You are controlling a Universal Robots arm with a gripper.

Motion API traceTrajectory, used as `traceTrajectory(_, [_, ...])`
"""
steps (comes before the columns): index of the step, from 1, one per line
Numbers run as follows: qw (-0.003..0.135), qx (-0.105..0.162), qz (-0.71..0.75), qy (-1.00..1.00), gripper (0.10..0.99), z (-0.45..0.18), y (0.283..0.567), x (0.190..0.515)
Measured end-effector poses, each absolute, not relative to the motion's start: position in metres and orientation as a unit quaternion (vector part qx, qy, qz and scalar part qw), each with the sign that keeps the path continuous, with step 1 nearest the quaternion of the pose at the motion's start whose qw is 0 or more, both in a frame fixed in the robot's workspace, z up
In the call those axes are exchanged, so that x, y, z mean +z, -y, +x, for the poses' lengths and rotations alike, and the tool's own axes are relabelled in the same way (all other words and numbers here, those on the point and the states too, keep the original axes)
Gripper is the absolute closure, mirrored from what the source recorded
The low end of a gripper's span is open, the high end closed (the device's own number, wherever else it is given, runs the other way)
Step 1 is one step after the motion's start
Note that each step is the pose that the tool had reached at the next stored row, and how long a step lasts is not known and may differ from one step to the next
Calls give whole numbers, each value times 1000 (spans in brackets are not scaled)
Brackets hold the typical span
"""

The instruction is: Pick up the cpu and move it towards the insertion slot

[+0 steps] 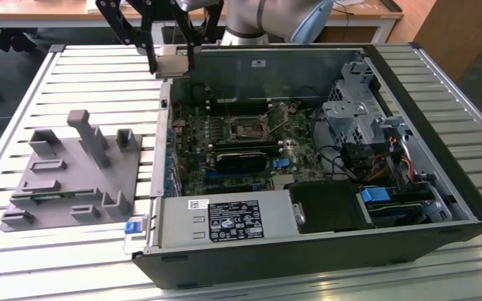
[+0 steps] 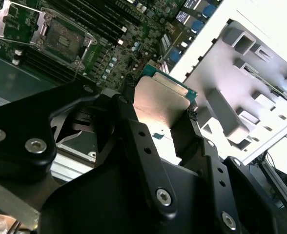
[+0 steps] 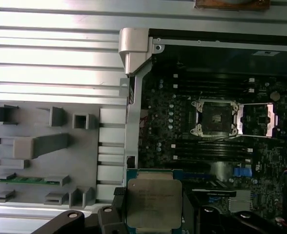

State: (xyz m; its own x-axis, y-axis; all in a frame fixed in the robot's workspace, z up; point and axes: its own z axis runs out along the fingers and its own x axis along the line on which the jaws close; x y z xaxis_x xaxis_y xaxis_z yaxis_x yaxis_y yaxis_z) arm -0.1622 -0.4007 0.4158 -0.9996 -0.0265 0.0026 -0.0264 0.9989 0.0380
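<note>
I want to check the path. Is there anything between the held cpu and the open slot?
Nothing visible blocks it. The gripper holds the cpu in the air near the case's edge. The slot lies open, its metal frame swung aside, with only low board parts between.

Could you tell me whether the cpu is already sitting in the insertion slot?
No, in the first wrist view the cpu is held between the gripper fingers, while the insertion slot lies open and empty, apart from it.
</note>
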Motion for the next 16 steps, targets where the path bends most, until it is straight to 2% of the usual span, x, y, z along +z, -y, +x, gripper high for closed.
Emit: traceTrajectory(16, [2,-19,13,1000,545,-138,401,416])
